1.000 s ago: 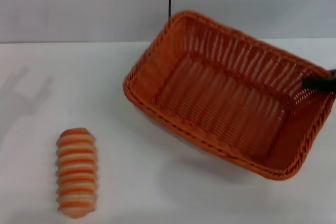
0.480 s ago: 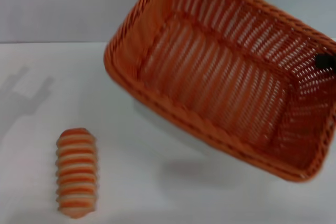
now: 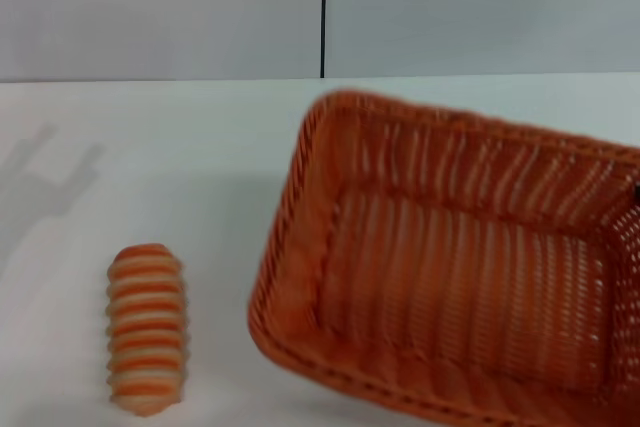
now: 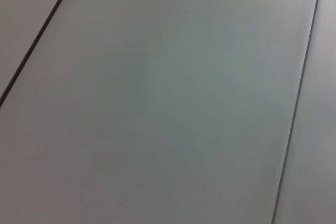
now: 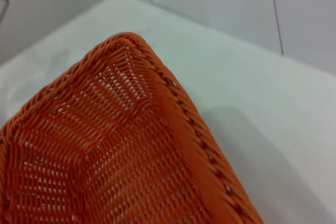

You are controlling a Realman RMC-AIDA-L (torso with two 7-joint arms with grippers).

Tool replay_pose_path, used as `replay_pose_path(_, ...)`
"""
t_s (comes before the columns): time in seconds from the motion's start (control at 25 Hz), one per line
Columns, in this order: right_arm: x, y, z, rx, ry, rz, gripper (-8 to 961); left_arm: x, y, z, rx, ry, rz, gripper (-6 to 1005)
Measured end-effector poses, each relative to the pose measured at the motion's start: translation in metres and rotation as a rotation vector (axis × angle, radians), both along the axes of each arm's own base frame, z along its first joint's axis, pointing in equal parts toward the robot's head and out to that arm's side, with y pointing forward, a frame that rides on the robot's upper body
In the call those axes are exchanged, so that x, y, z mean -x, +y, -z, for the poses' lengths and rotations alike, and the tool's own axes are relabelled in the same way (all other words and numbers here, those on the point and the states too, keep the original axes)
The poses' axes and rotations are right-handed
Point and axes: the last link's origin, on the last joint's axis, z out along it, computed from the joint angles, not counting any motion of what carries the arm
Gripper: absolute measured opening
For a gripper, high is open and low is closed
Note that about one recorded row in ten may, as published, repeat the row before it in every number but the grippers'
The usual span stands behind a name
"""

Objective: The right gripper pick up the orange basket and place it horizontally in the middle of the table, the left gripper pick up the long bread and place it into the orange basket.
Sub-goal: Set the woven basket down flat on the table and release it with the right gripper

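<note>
The orange basket (image 3: 450, 267) has swung down from the upper right of the frame to the lower right. A second ago it was tilted with one corner high near the wall line; now its long side runs nearly level, running off the right and bottom edges. The dark gripper tip earlier seen at its right rim has almost slipped out of view.

Before me the white table (image 3: 200, 167) runs back to a grey wall, carrying the long bread (image 3: 146, 328) lengthwise at my near left; well apart on my right, my right gripper holds above it the orange basket (image 3: 450, 267), which casts a shadow there.
</note>
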Motion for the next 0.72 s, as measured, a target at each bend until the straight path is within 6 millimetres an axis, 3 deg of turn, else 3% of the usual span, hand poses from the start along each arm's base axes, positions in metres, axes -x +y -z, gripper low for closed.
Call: replay_pose_path(0.72, -0.001, 0.021, 0.022, 0.123, -0.158, -0.045, 149, -0.001, -0.001, 0.005, 0.006, -0.005, 0.002, 775)
